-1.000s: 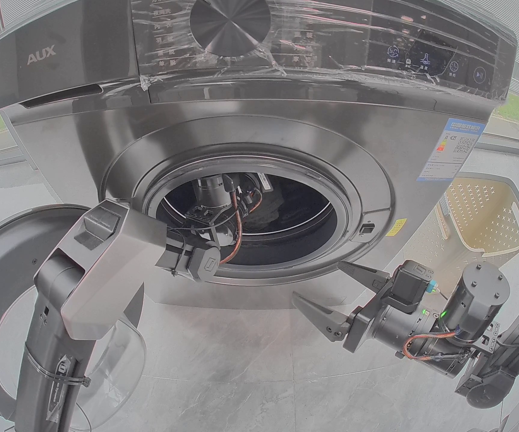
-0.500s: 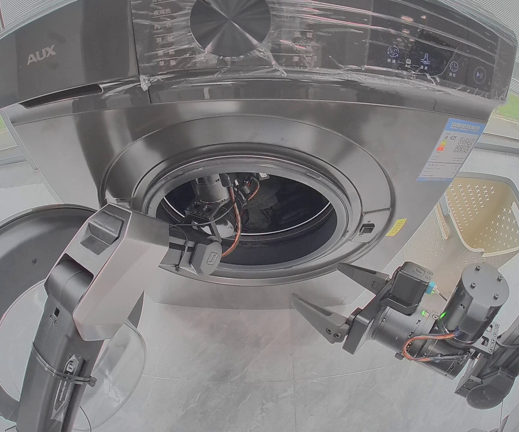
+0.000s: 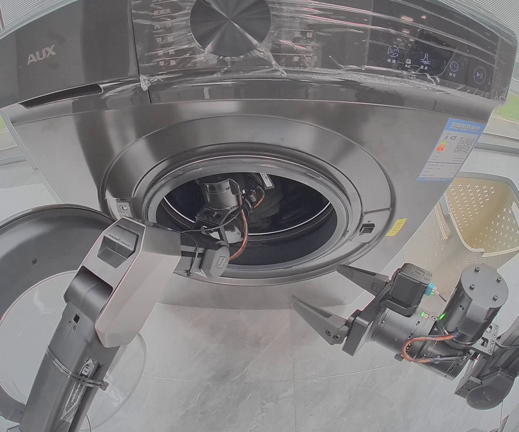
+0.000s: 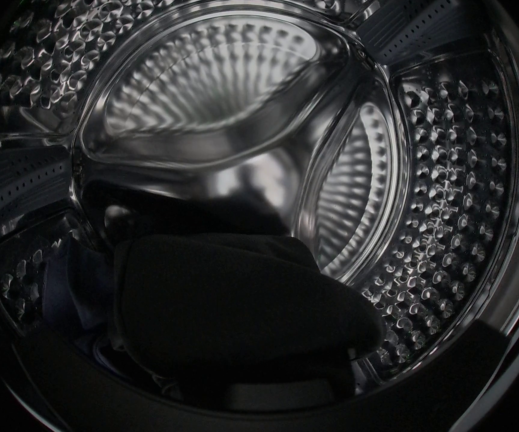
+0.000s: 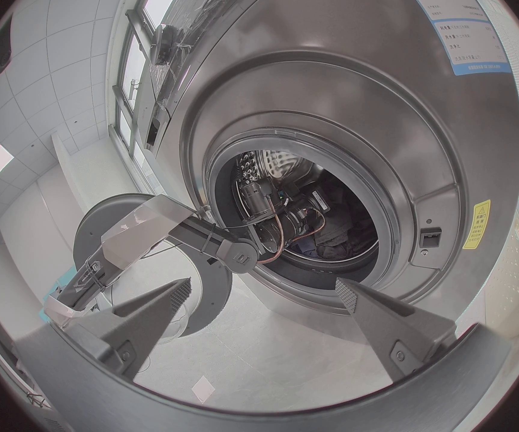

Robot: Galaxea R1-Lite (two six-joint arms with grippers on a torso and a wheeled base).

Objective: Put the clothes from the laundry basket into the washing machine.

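The washing machine (image 3: 253, 127) stands with its round opening facing me. My left arm (image 3: 127, 265) goes through the opening, and its wrist (image 3: 220, 196) is inside the drum, where the dark hides the gripper end. Dark clothes (image 4: 229, 301) lie heaped on the floor of the perforated drum (image 4: 451, 169); they also show as clothes (image 5: 343, 235) in the right wrist view. My right gripper (image 3: 317, 282) hangs open and holds nothing, low in front of the machine, right of the opening. From its own wrist camera the right gripper (image 5: 262, 283) points at the opening. The cream laundry basket (image 3: 487, 217) stands right of the machine.
The machine's door (image 3: 7, 271) is swung fully open on the left, close behind my left arm. Pale tiled floor (image 3: 223, 355) lies open in front of the machine. The opening's rim (image 3: 355, 211) rings my left wrist.
My left arm's forearm and elbow have shifted right and a little lower, with the wrist staying inside the drum. The right arm has not moved.
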